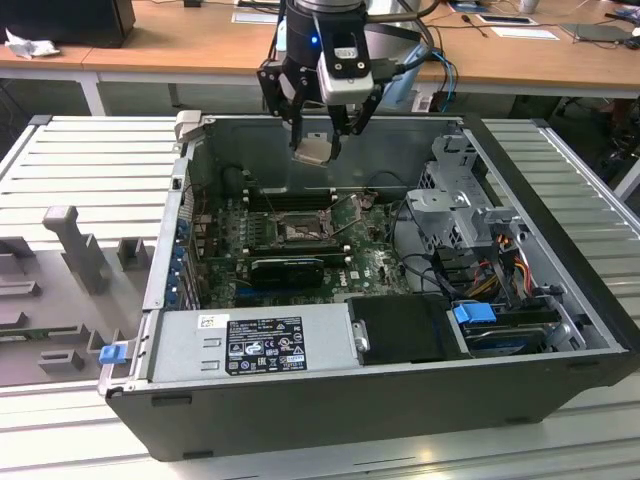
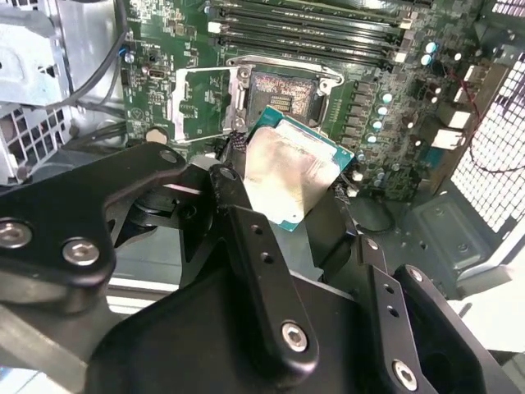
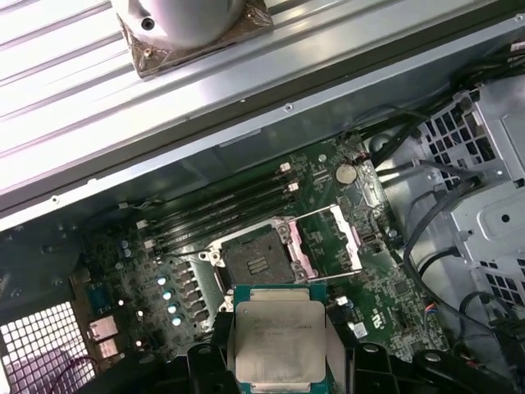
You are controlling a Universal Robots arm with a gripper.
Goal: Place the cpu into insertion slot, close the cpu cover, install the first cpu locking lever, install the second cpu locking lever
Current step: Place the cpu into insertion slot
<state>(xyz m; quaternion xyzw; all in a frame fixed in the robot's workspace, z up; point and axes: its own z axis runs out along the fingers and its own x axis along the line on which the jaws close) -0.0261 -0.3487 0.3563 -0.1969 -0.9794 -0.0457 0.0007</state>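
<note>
Exterior view is showing the black end effector (image 1: 316, 138) gripping the small silvery-tan square cpu (image 1: 312, 150) aloft, apart from the dark-rimmed square insertion slot (image 1: 300, 232); a black printed label (image 1: 265, 345) is sitting on the grey power supply (image 1: 190, 350).

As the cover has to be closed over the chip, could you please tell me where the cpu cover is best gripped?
Probably the free rim of the cpu cover, farthest from the insertion slot, coming from above: it lies swung open beside the slot, and its centre is cut out. The gripper holds the cpu.
</note>
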